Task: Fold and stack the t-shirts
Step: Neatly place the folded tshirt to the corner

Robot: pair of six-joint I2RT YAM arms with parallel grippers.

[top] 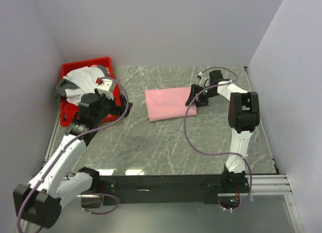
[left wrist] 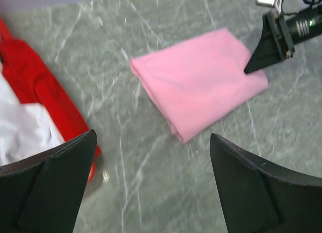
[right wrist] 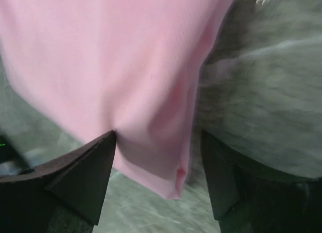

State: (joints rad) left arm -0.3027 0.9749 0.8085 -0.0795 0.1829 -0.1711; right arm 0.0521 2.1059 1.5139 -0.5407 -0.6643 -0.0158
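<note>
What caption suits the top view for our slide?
Folded pink tee on table; right gripper open at its edge, left gripper open beside the bin.

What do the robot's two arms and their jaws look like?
Both the left arm and right arm have white links, black joints and a loose purplish cable alongside. Their jaws are black and wedge-shaped. A small green light glows on the right wrist.

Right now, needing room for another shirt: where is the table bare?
Widest: the near table, between pink shirt and arm bases. Narrower: between bin and shirt, by the left gripper. Crowded: shirt's right edge, at the right gripper.
</note>
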